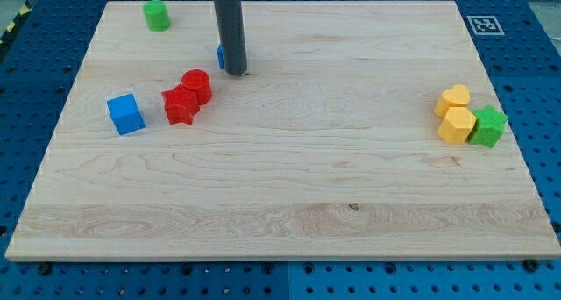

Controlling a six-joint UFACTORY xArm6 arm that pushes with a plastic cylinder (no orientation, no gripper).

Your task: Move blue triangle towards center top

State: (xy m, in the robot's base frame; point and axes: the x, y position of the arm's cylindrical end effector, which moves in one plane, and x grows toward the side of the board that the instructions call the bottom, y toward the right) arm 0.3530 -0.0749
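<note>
The blue triangle is mostly hidden behind my rod; only a thin blue sliver shows on the rod's left side, in the upper left of the wooden board. My tip rests on the board, touching the triangle's right side. The triangle's shape cannot be made out from the sliver.
A green cylinder stands near the view's top left. A red cylinder and a red star-like block touch each other below the tip. A blue cube sits at the left. A yellow heart, yellow hexagon and green star cluster at the right.
</note>
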